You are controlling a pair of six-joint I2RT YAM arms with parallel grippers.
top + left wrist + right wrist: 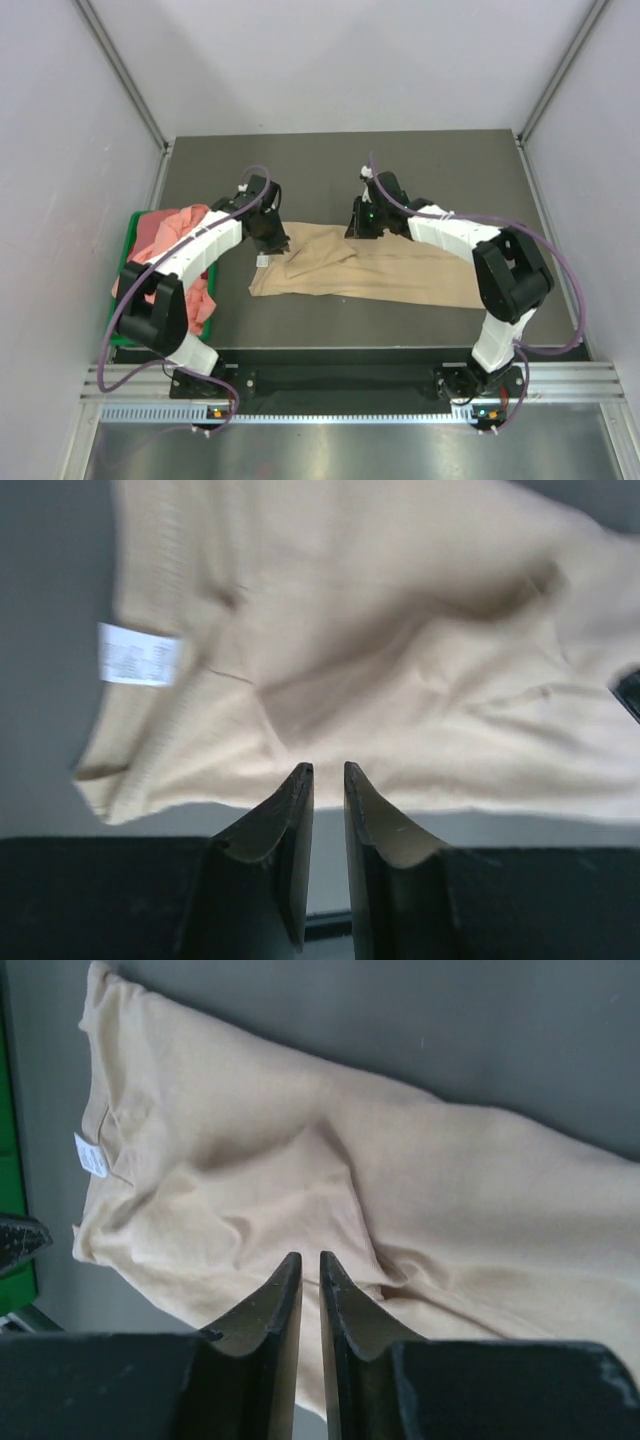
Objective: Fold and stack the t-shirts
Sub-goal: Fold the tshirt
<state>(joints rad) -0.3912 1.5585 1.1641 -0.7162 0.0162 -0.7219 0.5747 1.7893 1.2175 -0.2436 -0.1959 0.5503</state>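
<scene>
A tan t-shirt (380, 275) lies spread and creased across the dark table, its white neck label (262, 260) at the left end. Salmon-pink t-shirts (170, 232) are heaped in the bin on the left. My left gripper (268, 238) hovers over the tan shirt's far left edge. In the left wrist view its jaws (328, 768) stand slightly apart with nothing between them, above the tan t-shirt (400, 660) and the label (138, 655). My right gripper (362, 222) hangs over the far middle edge, narrowly open (310, 1256) and empty above the tan t-shirt (250, 1190).
A green plastic bin (115, 335) sits at the table's left edge and shows as a green strip (10, 1160) in the right wrist view. Grey walls close in the table on three sides. Bare dark table (400, 170) lies beyond the shirt.
</scene>
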